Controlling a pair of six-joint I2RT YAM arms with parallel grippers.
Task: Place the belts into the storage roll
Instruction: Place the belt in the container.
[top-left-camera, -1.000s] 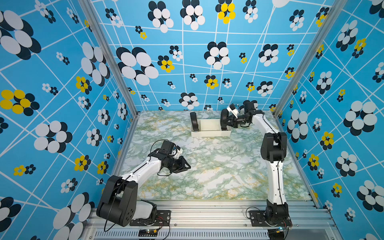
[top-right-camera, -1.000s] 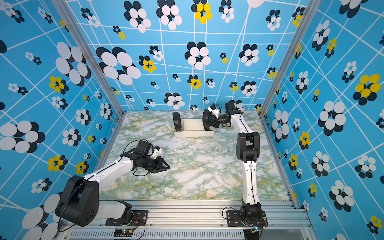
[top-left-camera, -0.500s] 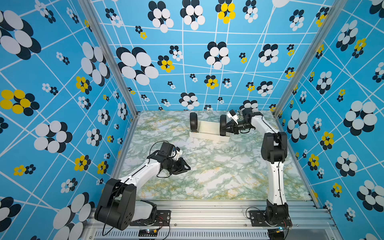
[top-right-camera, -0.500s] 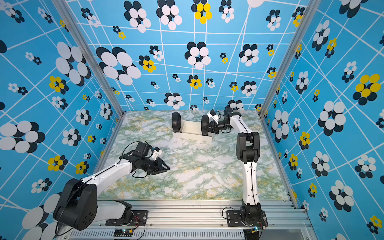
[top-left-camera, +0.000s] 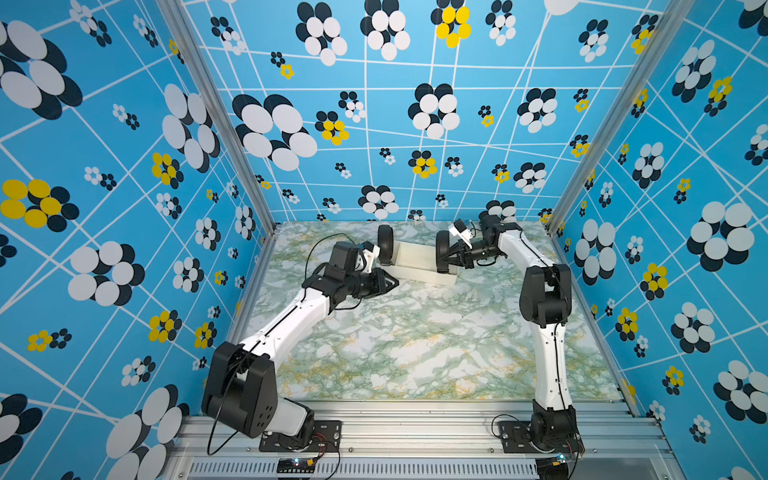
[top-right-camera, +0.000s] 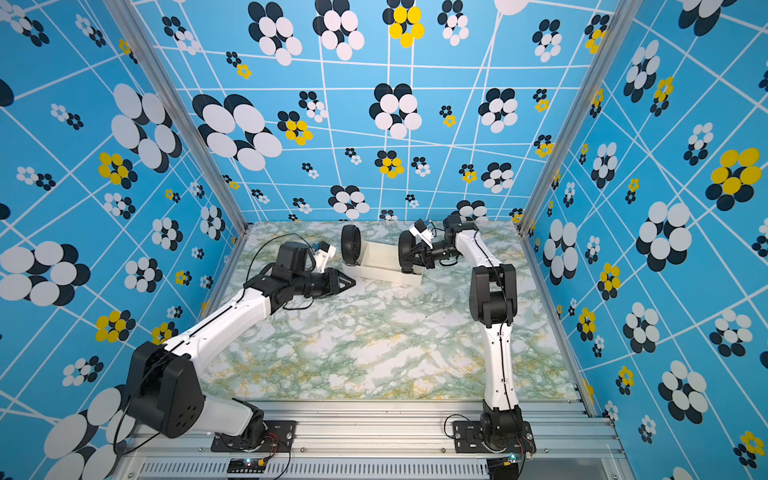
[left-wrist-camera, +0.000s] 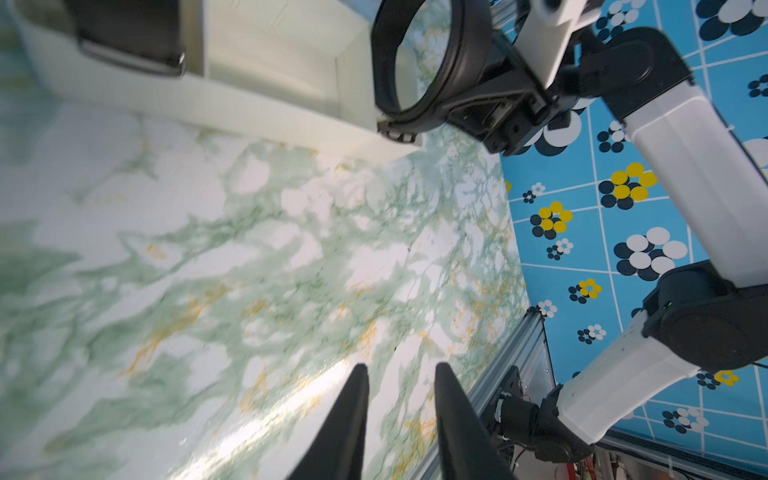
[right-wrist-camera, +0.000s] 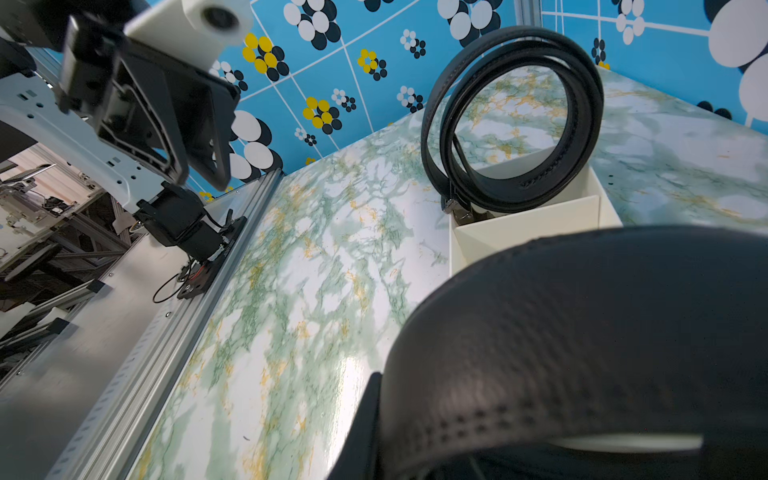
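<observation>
The right claw (top-left-camera: 446, 257) grasps a coiled belt (top-left-camera: 441, 246) at the tray's (top-left-camera: 419, 275) end near the table's (top-left-camera: 415, 353) far edge, while the left claw (top-left-camera: 394, 284) stays off it, released and empty.

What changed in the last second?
Left end effector, open and empty, advanced toward the storage roll. Right end effector shifted its coiled belt at the roll's end; the roll turned askew. Unchanged: right grip, other belt standing in the roll.
</observation>
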